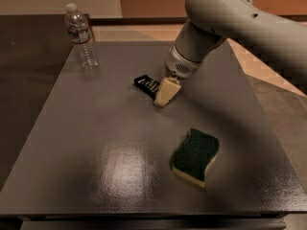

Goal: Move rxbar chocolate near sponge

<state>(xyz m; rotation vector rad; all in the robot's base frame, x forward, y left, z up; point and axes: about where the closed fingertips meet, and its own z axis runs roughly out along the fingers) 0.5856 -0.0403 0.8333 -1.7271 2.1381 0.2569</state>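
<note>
The rxbar chocolate [146,84] is a small black wrapper bar with white lettering, lying flat on the dark table near its middle. My gripper [165,93] is lowered onto the bar's right end and hides that end. The sponge [195,155], with a dark green top and pale yellow base, lies flat at the front right of the table, well apart from the bar and the gripper. My pale arm [230,18] reaches in from the upper right.
A clear plastic water bottle [81,37] with a white cap stands upright at the table's back left. The dark table [96,143] has its front edge close to the bottom of the view. Floor lies beyond the right edge.
</note>
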